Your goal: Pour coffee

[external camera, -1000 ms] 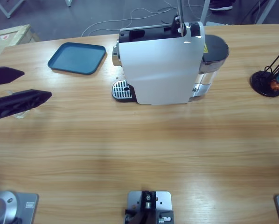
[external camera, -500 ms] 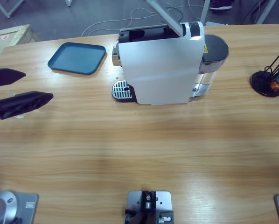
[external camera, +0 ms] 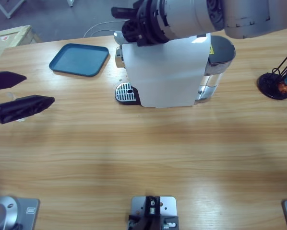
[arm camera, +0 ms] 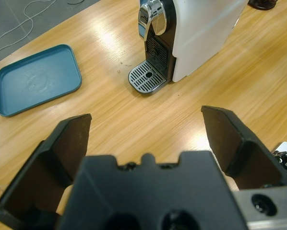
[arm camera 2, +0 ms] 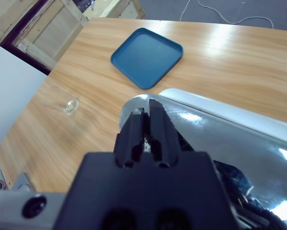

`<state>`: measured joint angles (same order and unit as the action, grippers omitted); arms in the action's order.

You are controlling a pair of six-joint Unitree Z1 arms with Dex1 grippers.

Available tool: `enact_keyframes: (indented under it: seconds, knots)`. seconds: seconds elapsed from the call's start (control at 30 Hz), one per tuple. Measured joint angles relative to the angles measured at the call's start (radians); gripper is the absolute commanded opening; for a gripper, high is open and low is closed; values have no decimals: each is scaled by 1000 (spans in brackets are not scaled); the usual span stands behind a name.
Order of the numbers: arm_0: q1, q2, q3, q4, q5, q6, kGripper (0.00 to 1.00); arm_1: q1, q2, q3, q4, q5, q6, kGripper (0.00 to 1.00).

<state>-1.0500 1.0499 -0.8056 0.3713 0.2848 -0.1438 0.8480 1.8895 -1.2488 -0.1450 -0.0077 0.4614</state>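
Note:
The white coffee machine (external camera: 162, 72) stands at the back middle of the table, its drip grate (external camera: 125, 92) bare. My right gripper (external camera: 115, 11) is shut above the machine's top. In the right wrist view its jaws (arm camera 2: 146, 108) are together at the tip of the chrome lever (arm camera 2: 206, 115). My left gripper (external camera: 38, 88) hovers open at the table's left edge, pointing at the machine (arm camera: 201, 33). A small clear glass (arm camera 2: 69, 105) stands on the table there, partly under the lower jaw (external camera: 19, 118). I cannot make out the coffee.
A blue tray (external camera: 79, 59) lies at the back left, left of the machine. A black stand (external camera: 275, 84) sits at the right edge. A wooden crate (external camera: 9, 38) is beyond the table's far left corner.
The thin silver lever on the machine tilted from upright toward the left. My right arm has come in large over the machine's top. The left gripper has barely moved.

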Motion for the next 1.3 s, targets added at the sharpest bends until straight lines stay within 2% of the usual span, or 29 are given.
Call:
enact_keyframes:
  seconds: [0.07,0.13,0.27,0.4,0.53,0.63,0.73,0.87,1.07,1.3]
  knots:
    - [0,0,0,0,0,0,991,0,0,0,0,-1,0,0]
    - [0,0,0,0,2,0,991,1,-2,2,-1,-6,-16,991]
    - [31,0,-4,4,50,-17,991,5,-68,28,41,-19,-159,1000]
    - [208,0,-38,87,125,-41,991,7,-265,48,198,-93,-301,1000]
    - [393,26,-42,129,142,-93,991,12,-491,77,418,-136,-333,1000]
    - [464,81,-5,129,145,-152,991,21,-610,140,540,-144,-335,1000]
    - [491,147,20,129,170,-194,991,26,-696,224,617,-149,-321,1000]
    - [555,193,40,129,231,-225,991,28,-765,311,652,-152,-285,1000]
    - [684,214,88,119,244,-315,991,29,-792,354,654,-188,-274,1000]
    - [710,273,175,-18,241,-342,991,30,-792,369,661,-207,-260,1000]
